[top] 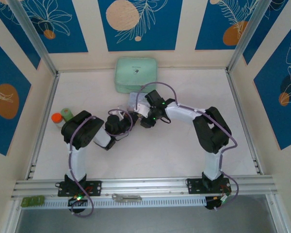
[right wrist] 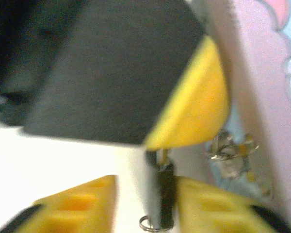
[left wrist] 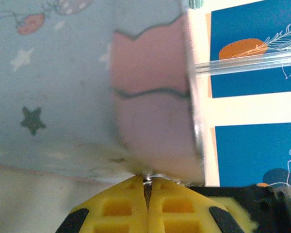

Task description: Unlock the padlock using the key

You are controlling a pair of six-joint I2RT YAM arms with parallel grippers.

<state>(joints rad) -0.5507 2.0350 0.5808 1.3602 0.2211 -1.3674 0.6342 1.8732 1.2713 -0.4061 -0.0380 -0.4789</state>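
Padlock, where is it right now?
In the right wrist view, the black padlock sits inside the open right gripper, close beside the tin.

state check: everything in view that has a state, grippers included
left gripper: shut on the padlock's top end.
right gripper: open, one finger on each side of the padlock.
padlock: upright under the left gripper; locked or not, cannot tell.
key: ring shows below the padlock; blurred.
tin: close beside both grippers; lid state unclear.
green case: closed.
orange-capped bottle: upright, capped.
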